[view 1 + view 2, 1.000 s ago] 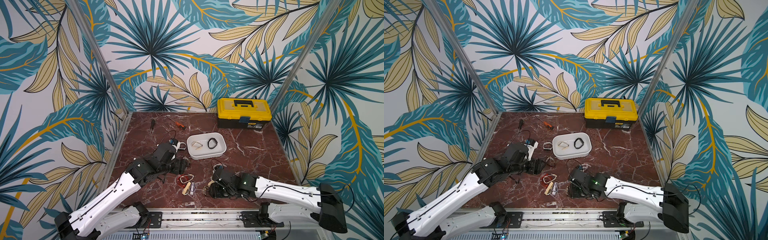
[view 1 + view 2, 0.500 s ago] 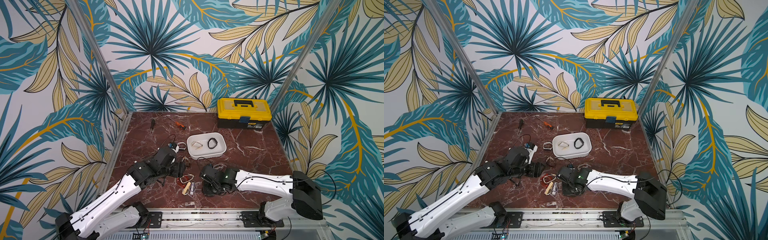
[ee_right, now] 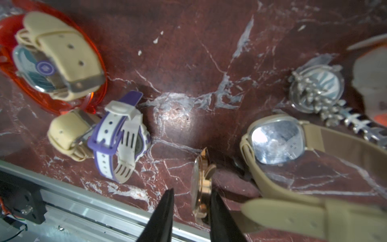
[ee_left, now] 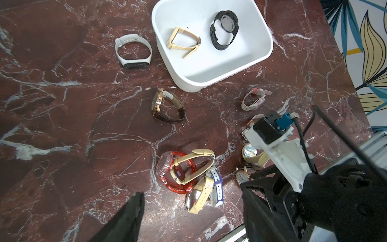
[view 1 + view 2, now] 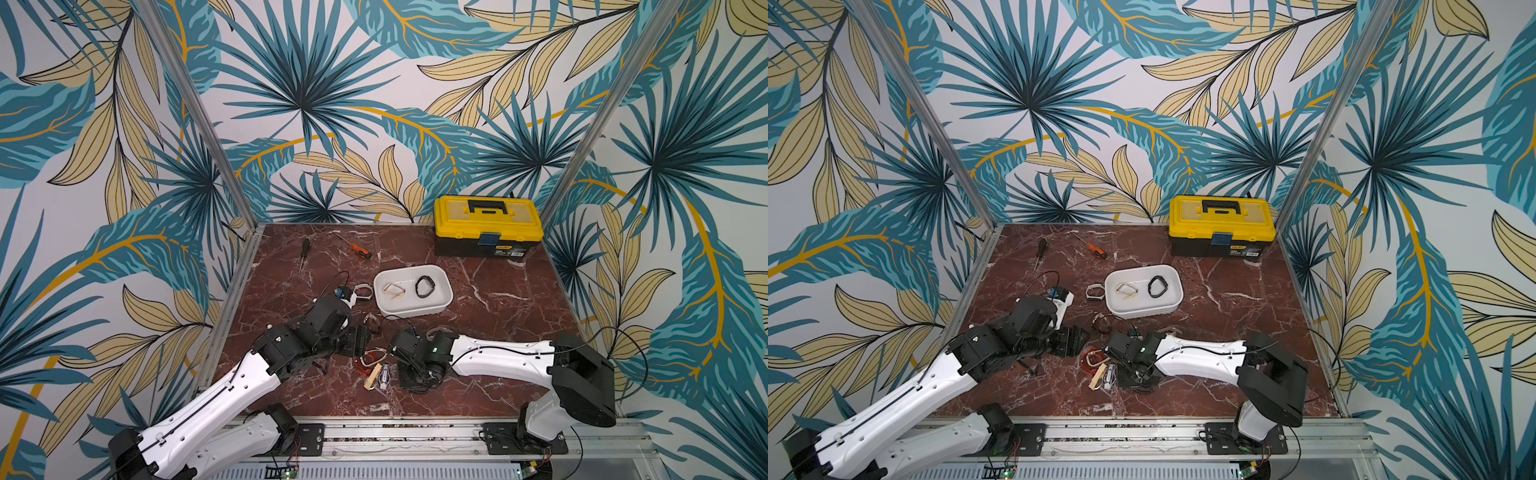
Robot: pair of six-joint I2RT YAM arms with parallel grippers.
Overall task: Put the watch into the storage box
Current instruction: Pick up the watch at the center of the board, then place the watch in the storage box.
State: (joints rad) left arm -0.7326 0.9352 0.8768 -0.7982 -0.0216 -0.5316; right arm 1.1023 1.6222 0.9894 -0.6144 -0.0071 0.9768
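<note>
Right arm (image 5: 498, 353) swung inward since a second ago, right hand (image 3: 190, 194) narrowly spread astride upright gold watch (image 3: 201, 184), left hand (image 5: 360, 341) spread, empty

Pretty tight round my right claw (image 3: 191, 191): the tan-strap watch (image 3: 276, 142) crowds one side, the purple-and-white watch (image 3: 119, 136) sits a little off the other, and the frame rail (image 3: 94, 205) runs close by. Toward the storage box (image 5: 448, 299), the brown-strap watch (image 4: 167, 108) and my left claw (image 5: 363, 338) clutter the lane, but the marble (image 5: 498, 316) right of the box is bare.
</note>
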